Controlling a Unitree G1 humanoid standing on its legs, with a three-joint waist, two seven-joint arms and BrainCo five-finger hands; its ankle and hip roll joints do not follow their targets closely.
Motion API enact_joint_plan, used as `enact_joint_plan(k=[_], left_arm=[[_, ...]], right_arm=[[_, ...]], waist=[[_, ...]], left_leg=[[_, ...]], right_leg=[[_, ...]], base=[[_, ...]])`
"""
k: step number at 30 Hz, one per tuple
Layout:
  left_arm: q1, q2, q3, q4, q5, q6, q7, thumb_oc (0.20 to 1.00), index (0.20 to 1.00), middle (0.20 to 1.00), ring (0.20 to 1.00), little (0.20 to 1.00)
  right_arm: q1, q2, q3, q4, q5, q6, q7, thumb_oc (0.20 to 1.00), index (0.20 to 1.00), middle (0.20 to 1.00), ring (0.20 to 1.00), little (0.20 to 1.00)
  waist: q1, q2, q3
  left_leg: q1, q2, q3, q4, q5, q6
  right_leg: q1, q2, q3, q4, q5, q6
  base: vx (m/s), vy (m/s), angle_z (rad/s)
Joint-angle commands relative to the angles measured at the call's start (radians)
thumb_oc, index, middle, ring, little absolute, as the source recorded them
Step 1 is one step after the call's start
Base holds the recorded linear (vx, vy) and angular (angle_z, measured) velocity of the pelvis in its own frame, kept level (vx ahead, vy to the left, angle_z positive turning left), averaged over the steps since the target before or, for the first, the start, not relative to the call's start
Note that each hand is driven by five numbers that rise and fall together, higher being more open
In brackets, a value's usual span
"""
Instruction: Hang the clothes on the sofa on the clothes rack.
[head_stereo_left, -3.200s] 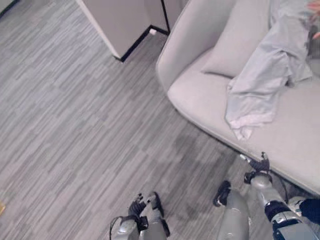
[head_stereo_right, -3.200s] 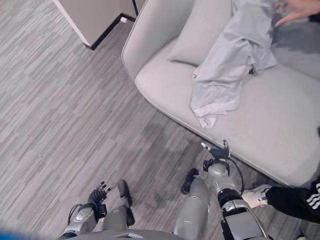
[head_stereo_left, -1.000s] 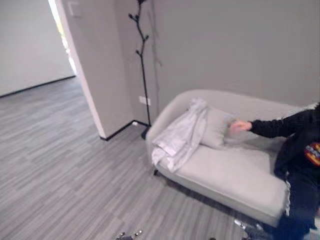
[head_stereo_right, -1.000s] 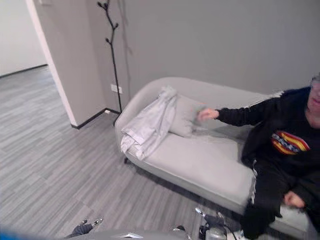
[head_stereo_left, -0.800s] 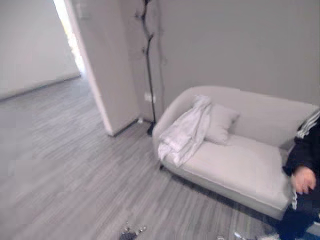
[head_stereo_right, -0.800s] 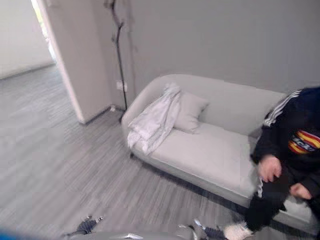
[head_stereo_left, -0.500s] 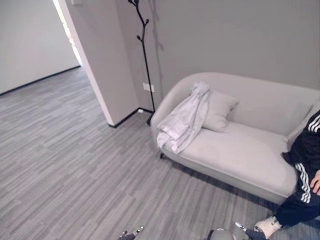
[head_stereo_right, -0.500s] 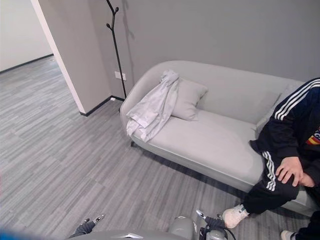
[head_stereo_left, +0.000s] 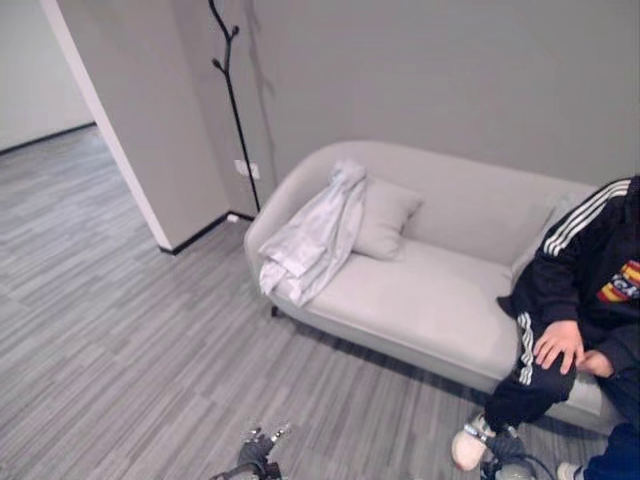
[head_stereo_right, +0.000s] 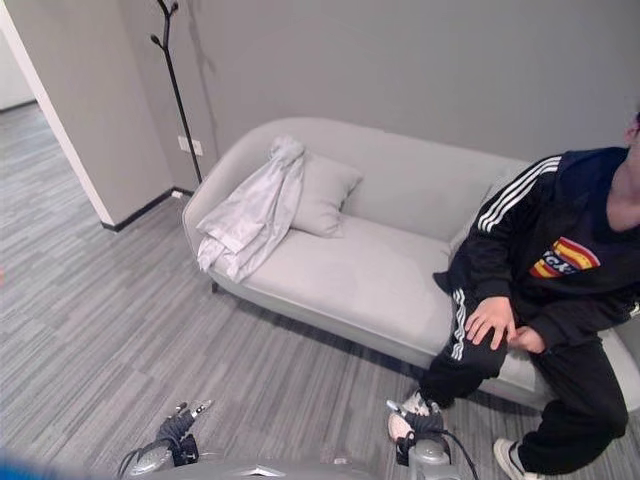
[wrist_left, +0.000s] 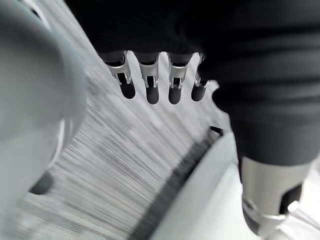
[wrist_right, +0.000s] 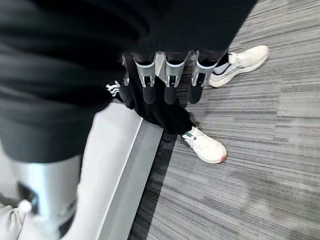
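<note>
On sofa (head_stereo_left: 440, 300) arm, pale grey garment (head_stereo_left: 310, 235) draped beside cushion (head_stereo_left: 383, 217), coat rack (head_stereo_left: 236, 95) behind, person (head_stereo_right: 560, 270) seated, left hand (wrist_left: 150, 80) and right hand (wrist_right: 167, 75) low, fingers relaxed, empty.

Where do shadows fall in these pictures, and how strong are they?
Left eye view: the clothes rack throws a faint shadow on the wall beside it. Right eye view: a darker band lies on the floor under the sofa.

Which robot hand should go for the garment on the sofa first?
Probably the left robot hand: the garment drapes over the sofa's left end, nearest the clothes rack. The right robot hand hangs by the seated person's shoes. Both are open and empty.
</note>
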Motion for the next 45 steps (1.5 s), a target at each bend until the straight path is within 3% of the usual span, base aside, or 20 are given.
enact_joint_plan(k=[1, 2, 3, 6, 8, 12, 15, 17, 18, 19, 21, 22, 23, 24, 26, 27, 33, 38, 43, 45], left_arm=[[0.007, -0.021, -0.052, -0.055, -0.017, -0.022, 0.0, 1.0, 1.0, 1.0, 1.0, 1.0], [0.003, -0.02, -0.061, -0.058, -0.018, -0.022, 0.007, 1.0, 1.0, 1.0, 1.0, 1.0], [0.003, -0.02, -0.061, -0.058, -0.018, -0.022, 0.007, 1.0, 1.0, 1.0, 1.0, 1.0], [-0.025, -0.032, -0.084, -0.043, -0.028, -0.031, 0.027, 1.0, 1.0, 1.0, 1.0, 1.0], [-0.036, -0.037, -0.092, -0.032, -0.022, -0.034, 0.022, 1.0, 1.0, 1.0, 1.0, 1.0], [-0.054, -0.045, -0.11, 0.024, 0.006, -0.035, 0.005, 1.0, 1.0, 1.0, 1.0, 1.0], [-0.08, -0.014, -0.122, 0.032, 0.036, -0.037, -0.004, 1.0, 1.0, 1.0, 1.0, 1.0], [-0.091, -0.001, -0.127, 0.042, 0.061, -0.031, -0.004, 1.0, 1.0, 1.0, 1.0, 1.0], [-0.091, 0.0, -0.127, 0.042, 0.061, -0.031, -0.004, 1.0, 1.0, 1.0, 1.0, 1.0], [-0.096, 0.009, -0.134, 0.045, 0.073, -0.02, -0.002, 1.0, 1.0, 1.0, 1.0, 1.0], [-0.101, 0.011, -0.139, 0.044, 0.089, -0.015, -0.003, 1.0, 1.0, 1.0, 1.0, 1.0], [-0.089, 0.017, -0.141, 0.047, 0.111, -0.013, -0.01, 1.0, 1.0, 1.0, 1.0, 1.0], [-0.086, 0.018, -0.139, 0.048, 0.123, -0.014, -0.013, 1.0, 1.0, 1.0, 1.0, 1.0], [-0.076, 0.019, -0.124, 0.06, 0.133, -0.021, -0.02, 1.0, 1.0, 1.0, 1.0, 1.0], [-0.075, 0.011, -0.11, 0.097, 0.142, -0.016, -0.015, 1.0, 1.0, 1.0, 1.0, 1.0], [-0.076, 0.0, -0.098, 0.141, 0.15, -0.013, -0.01, 1.0, 1.0, 1.0, 1.0, 1.0], [-0.079, -0.039, -0.044, 0.257, 0.163, -0.001, -0.006, 1.0, 1.0, 1.0, 1.0, 1.0], [-0.07, -0.056, -0.063, 0.269, 0.19, 0.001, -0.028, 1.0, 1.0, 1.0, 1.0, 1.0], [-0.076, -0.05, -0.06, 0.266, 0.192, 0.007, -0.023, 1.0, 1.0, 1.0, 1.0, 1.0], [-0.092, -0.053, -0.076, 0.239, 0.182, 0.003, -0.016, 1.0, 1.0, 1.0, 1.0, 1.0]], right_arm=[[-0.039, -0.019, -0.025, -0.027, -0.012, -0.024, -0.015, 1.0, 1.0, 1.0, 1.0, 1.0], [-0.05, -0.026, -0.026, -0.026, -0.017, -0.023, -0.015, 1.0, 1.0, 1.0, 1.0, 1.0], [-0.05, -0.026, -0.026, -0.026, -0.017, -0.023, -0.015, 1.0, 1.0, 1.0, 1.0, 1.0], [-0.066, -0.03, -0.019, 0.005, -0.021, -0.021, -0.016, 1.0, 1.0, 1.0, 1.0, 1.0], [-0.065, -0.034, -0.021, 0.019, -0.036, -0.014, -0.014, 1.0, 1.0, 1.0, 1.0, 1.0], [-0.062, -0.022, -0.03, 0.066, -0.066, -0.008, 0.001, 1.0, 1.0, 1.0, 1.0, 1.0], [-0.073, 0.013, -0.025, 0.111, -0.09, 0.003, 0.015, 1.0, 1.0, 1.0, 1.0, 1.0], [-0.081, 0.021, -0.006, 0.104, -0.112, 0.006, 0.021, 1.0, 1.0, 1.0, 1.0, 1.0], [-0.082, 0.021, -0.006, 0.104, -0.112, 0.007, 0.021, 1.0, 1.0, 1.0, 1.0, 1.0], [-0.092, 0.025, 0.007, 0.087, -0.124, 0.01, 0.021, 1.0, 1.0, 1.0, 1.0, 1.0], [-0.094, 0.023, 0.013, 0.071, -0.135, 0.013, 0.022, 1.0, 1.0, 1.0, 1.0, 1.0], [-0.086, 0.02, 0.021, 0.057, -0.14, 0.009, 0.021, 1.0, 1.0, 1.0, 1.0, 1.0], [-0.083, 0.017, 0.022, 0.049, -0.143, 0.007, 0.022, 1.0, 1.0, 1.0, 1.0, 1.0], [-0.079, 0.007, 0.023, 0.042, -0.149, 0.002, 0.018, 1.0, 1.0, 1.0, 1.0, 1.0], [-0.089, -0.003, 0.016, 0.052, -0.152, -0.003, 0.007, 1.0, 1.0, 1.0, 1.0, 1.0], [-0.093, -0.008, 0.016, 0.051, -0.147, -0.007, 0.001, 1.0, 1.0, 1.0, 1.0, 1.0], [-0.071, 0.005, 0.034, 0.042, -0.136, -0.003, 0.006, 1.0, 1.0, 1.0, 1.0, 1.0], [-0.046, 0.014, 0.037, 0.069, -0.142, 0.004, 0.017, 1.0, 1.0, 1.0, 1.0, 1.0], [-0.052, 0.013, 0.072, 0.114, -0.198, 0.007, 0.031, 1.0, 1.0, 1.0, 1.0, 1.0], [-0.061, 0.001, 0.095, 0.086, -0.223, 0.001, 0.032, 1.0, 1.0, 1.0, 1.0, 1.0]], waist=[[0.005, -0.044, 0.05], [0.015, -0.029, 0.05], [0.015, -0.03, 0.05], [0.033, 0.006, 0.065], [0.034, 0.03, 0.065], [0.036, 0.042, 0.039], [0.03, -0.012, 0.011], [0.032, -0.021, 0.013], [0.033, -0.023, 0.013], [0.034, -0.016, 0.026], [0.032, -0.016, 0.038], [0.016, -0.011, 0.043], [0.008, -0.008, 0.043], [0.0, 0.0, 0.044], [-0.008, 0.011, 0.054], [-0.026, 0.009, 0.063], [-0.082, -0.01, 0.075], [-0.096, -0.011, 0.049], [-0.098, 0.008, 0.0], [-0.089, 0.007, 0.002]], left_leg=[[0.09, -0.086, 0.053, -0.138, -0.091, 0.052], [0.055, -0.082, 0.015, -0.318, 0.012, 0.038], [0.058, -0.084, 0.016, -0.324, 0.015, 0.038], [0.002, -0.036, -0.127, -0.556, 0.133, -0.011], [-0.009, -0.009, -0.136, -0.562, 0.171, -0.034], [-0.028, -0.029, -0.164, -0.477, 0.139, -0.028], [-0.025, -0.122, -0.089, -0.377, 0.039, 0.035], [-0.008, -0.156, -0.05, -0.371, 0.003, 0.074], [-0.008, -0.158, -0.048, -0.371, 0.002, 0.075], [0.029, -0.178, -0.015, -0.367, -0.043, 0.102], [0.038, -0.2, 0.016, -0.363, -0.051, 0.13], [0.09, -0.225, 0.021, -0.385, -0.08, 0.135], [0.097, -0.241, 0.029, -0.404, -0.062, 0.148], [0.139, -0.261, 0.034, -0.436, -0.082, 0.146], [0.202, -0.283, 0.045, -0.484, -0.094, 0.15], [0.241, -0.298, 0.04, -0.495, -0.108, 0.153], [0.31, -0.34, 0.009, -0.507, -0.144, 0.167], [0.356, -0.354, -0.026, -0.509, -0.184, 0.167], [0.399, -0.303, -0.048, -0.46, -0.234, 0.142], [0.337, -0.264, -0.043, -0.28, -0.168, 0.098]], right_leg=[[0.132, -0.09, 0.081, -0.18, 0.071, 0.095], [0.139, -0.093, 0.087, -0.189, 0.071, 0.105], [0.139, -0.094, 0.087, -0.189, 0.071, 0.105], [0.182, -0.108, 0.144, -0.173, 0.035, 0.14], [0.224, -0.137, 0.18, -0.167, 0.023, 0.166], [0.263, -0.183, 0.205, -0.18, 0.035, 0.192], [0.2, -0.306, 0.238, -0.109, 0.185, 0.229], [0.141, -0.35, 0.224, -0.021, 0.261, 0.225], [0.138, -0.353, 0.226, -0.019, 0.261, 0.227], [0.106, -0.416, 0.145, 0.082, 0.323, 0.214], [0.098, -0.45, 0.088, 0.118, 0.337, 0.202], [0.074, -0.406, 0.095, 0.16, 0.288, 0.202], [0.05, -0.369, 0.099, 0.143, 0.265, 0.18], [0.031, -0.305, 0.101, 0.111, 0.186, 0.183], [-0.033, -0.236, 0.051, 0.038, 0.159, 0.176], [-0.068, -0.188, 0.072, -0.017, 0.176, 0.178], [-0.163, -0.108, 0.21, -0.14, 0.268, 0.189], [-0.144, -0.109, 0.22, -0.161, 0.271, 0.184], [-0.11, -0.078, 0.207, -0.112, 0.207, 0.149], [-0.054, -0.049, 0.2, -0.132, 0.182, 0.12]], base=[[0.12, 0.2, 0.13], [0.07, 0.152, 0.13], [0.15, 0.236, 0.17], [0.3, 0.301, 0.04], [0.43, 0.429, -0.18], [0.41, 0.44, -0.38], [0.33, 0.476, -0.16], [0.16, 0.376, -0.35], [0.18, 0.379, -0.5], [0.09, 0.275, -0.43], [0.15, 0.393, -0.27], [0.2, 0.45, -0.18], [0.3, 0.422, -0.42], [0.19, 0.272, -0.61], [0.25, 0.2, -0.32], [0.19, 0.111, -0.08], [0.18, 0.021, 0.13], [0.26, -0.044, 0.68], [0.31, -0.103, 0.31], [0.24, -0.146, -0.01]])
